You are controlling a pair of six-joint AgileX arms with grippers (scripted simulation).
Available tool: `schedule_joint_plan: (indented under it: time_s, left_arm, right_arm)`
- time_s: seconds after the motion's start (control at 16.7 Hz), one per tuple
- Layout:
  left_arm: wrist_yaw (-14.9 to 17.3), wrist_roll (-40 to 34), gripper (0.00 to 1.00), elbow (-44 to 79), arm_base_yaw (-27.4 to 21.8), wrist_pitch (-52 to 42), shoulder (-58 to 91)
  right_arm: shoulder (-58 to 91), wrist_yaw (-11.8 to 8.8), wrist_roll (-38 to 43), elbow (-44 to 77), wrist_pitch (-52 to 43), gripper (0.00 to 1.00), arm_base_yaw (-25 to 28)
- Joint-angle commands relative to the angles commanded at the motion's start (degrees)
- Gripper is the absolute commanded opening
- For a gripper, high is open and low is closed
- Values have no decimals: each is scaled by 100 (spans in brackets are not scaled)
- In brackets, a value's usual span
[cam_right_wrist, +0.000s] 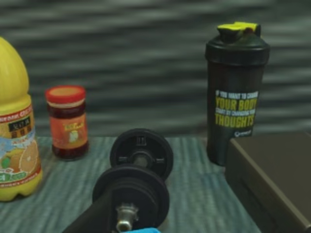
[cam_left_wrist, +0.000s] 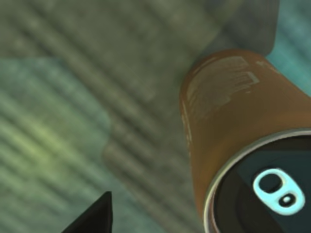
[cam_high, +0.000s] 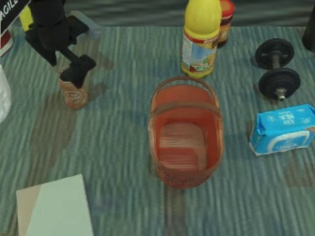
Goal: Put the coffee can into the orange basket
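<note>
left jaws (cam_high: pixel 78 73) over coffee can (cam_high: pixel 74 93) | grip unclear

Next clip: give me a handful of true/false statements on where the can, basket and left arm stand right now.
1. The can stands upright on the table, left of the basket. True.
2. The can is already inside the basket. False: the basket holds nothing.
3. The left gripper is directly over the can's top. True.
4. The juice bottle lies on its side in front of the basket. False: it stands upright behind it.
5. A dumbbell lies right of the basket. True.
</note>
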Motion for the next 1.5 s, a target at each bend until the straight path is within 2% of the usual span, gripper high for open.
schedule_joint_plan:
  time_s: [0.18, 0.54, 0.78, 1.5]
  left_arm:
    - [0, -16, 100, -114, -17, 104, -19]
    - [0, 3, 100, -1122, 4, 1098, -26]
    - [0, 5, 100, -1178, 5, 1154, -24]
    - [0, 5, 10, -1178, 5, 1154, -24]
  right_arm:
    - [0, 0, 0, 0, 0, 100, 0]
    - [0, 0, 0, 0, 0, 100, 0]
    - [0, 0, 0, 0, 0, 100, 0]
    - [0, 0, 0, 0, 0, 100, 0]
